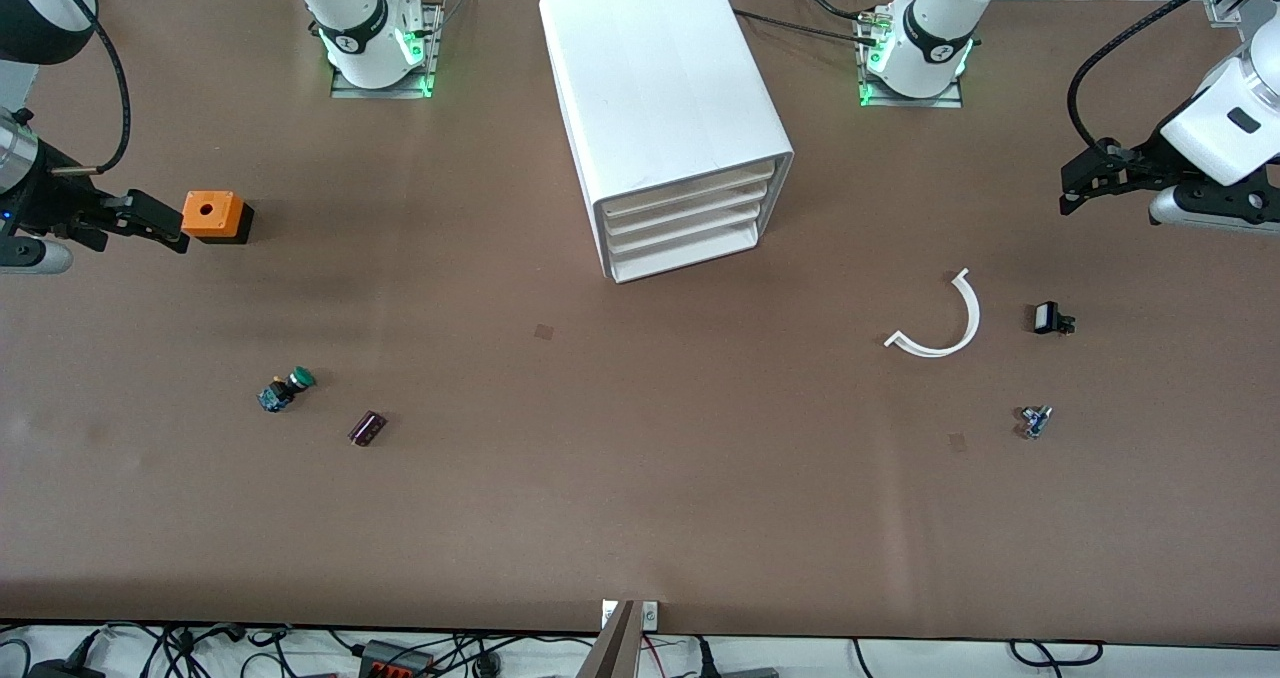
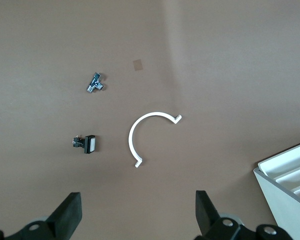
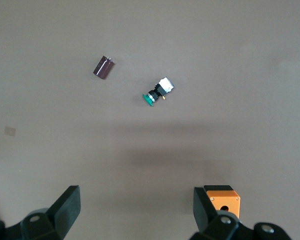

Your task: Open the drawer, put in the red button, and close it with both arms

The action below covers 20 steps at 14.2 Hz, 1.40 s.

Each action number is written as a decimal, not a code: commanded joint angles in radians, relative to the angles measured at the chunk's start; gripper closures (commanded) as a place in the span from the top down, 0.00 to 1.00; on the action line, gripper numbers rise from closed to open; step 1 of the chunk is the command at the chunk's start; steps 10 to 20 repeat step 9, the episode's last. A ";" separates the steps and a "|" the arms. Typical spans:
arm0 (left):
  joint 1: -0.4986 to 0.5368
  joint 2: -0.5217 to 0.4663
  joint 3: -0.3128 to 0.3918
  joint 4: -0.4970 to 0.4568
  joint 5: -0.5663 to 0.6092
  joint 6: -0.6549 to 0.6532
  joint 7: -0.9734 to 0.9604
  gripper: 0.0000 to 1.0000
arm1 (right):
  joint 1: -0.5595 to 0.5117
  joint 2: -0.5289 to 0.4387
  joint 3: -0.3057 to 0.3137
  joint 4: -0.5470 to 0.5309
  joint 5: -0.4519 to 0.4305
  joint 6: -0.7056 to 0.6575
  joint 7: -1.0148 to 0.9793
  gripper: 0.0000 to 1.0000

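The white cabinet [image 1: 665,88] stands at the middle of the table between the two arm bases, and its edge shows in the left wrist view [image 2: 277,192]. Its uppermost drawer [image 1: 690,186] is pushed in, like the ones below it. The red button is out of view. My left gripper [image 1: 1075,186] hangs open over bare table at the left arm's end, nothing between its fingers [image 2: 138,215]. My right gripper [image 1: 165,226] hangs open over the right arm's end, holding nothing [image 3: 136,210], with one fingertip next to an orange cube [image 1: 212,216].
A green-capped button [image 1: 285,390] and a dark maroon cylinder [image 1: 367,427] lie nearer the front camera than the orange cube [image 3: 222,201]. Toward the left arm's end lie a white curved strip [image 1: 940,323], a small black part [image 1: 1048,318] and a small metal fitting [image 1: 1035,420].
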 commanded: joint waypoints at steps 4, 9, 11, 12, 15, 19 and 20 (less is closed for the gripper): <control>-0.004 0.016 -0.002 0.034 0.000 -0.027 -0.006 1.00 | -0.005 -0.014 0.003 0.011 -0.010 -0.001 -0.005 1.00; -0.004 0.016 -0.002 0.034 0.000 -0.027 -0.007 1.00 | -0.004 -0.014 0.003 0.011 -0.010 -0.001 -0.005 1.00; -0.004 0.016 -0.002 0.034 0.000 -0.027 -0.007 1.00 | -0.004 -0.014 0.003 0.011 -0.010 -0.001 -0.005 1.00; -0.004 0.016 -0.002 0.034 0.000 -0.027 -0.007 1.00 | -0.004 -0.014 0.003 0.011 -0.010 -0.001 -0.005 1.00; -0.004 0.016 -0.002 0.034 0.000 -0.027 -0.007 1.00 | -0.004 -0.014 0.003 0.011 -0.010 -0.001 -0.005 1.00; -0.004 0.016 -0.002 0.034 0.000 -0.027 -0.007 1.00 | -0.004 -0.014 0.003 0.011 -0.010 -0.001 -0.005 1.00; -0.004 0.016 -0.002 0.034 0.000 -0.027 -0.007 1.00 | -0.004 -0.014 0.003 0.011 -0.010 -0.001 -0.005 1.00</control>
